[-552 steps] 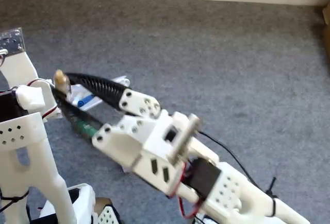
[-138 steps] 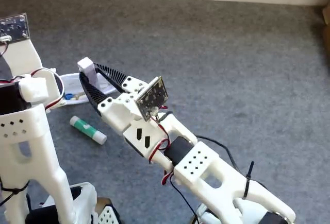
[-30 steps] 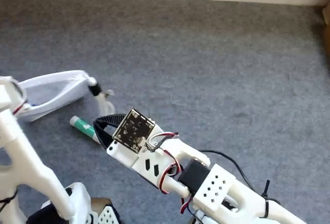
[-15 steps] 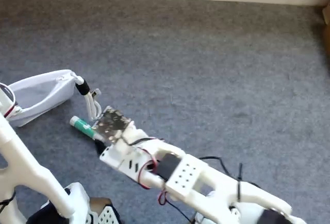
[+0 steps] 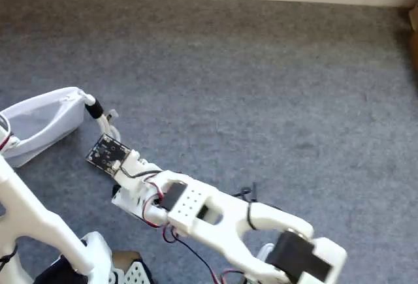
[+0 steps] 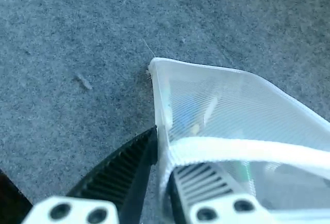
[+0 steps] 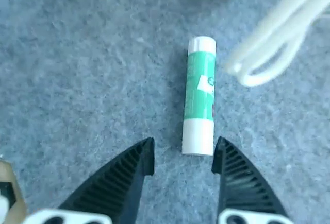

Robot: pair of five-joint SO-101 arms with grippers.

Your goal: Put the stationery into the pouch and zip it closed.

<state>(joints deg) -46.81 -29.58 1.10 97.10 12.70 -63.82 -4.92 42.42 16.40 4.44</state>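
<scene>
A green and white glue stick (image 7: 200, 103) lies on the grey carpet. My right gripper (image 7: 183, 163) hangs open just above it, and the stick's white end lies at the gap between the black fingertips. In the high view the right arm's wrist board (image 5: 108, 154) covers the stick. The white mesh pouch (image 5: 40, 118) is held up at the far left, its mouth open, with blue and white items inside (image 6: 188, 113). My left gripper (image 6: 164, 154) is shut on the pouch's rim (image 6: 221, 149).
A white zipper cord (image 7: 276, 36) loops down from the pouch close beside the glue stick; it also hangs off the pouch's end (image 5: 104, 125). Grey carpet (image 5: 274, 81) stretches wide to the right and back. The left arm's base (image 5: 39, 232) stands at the lower left.
The right arm has swung left and lowered over the glue stick, now covering it in the high view. The pouch has drifted left and slightly up in the left gripper.
</scene>
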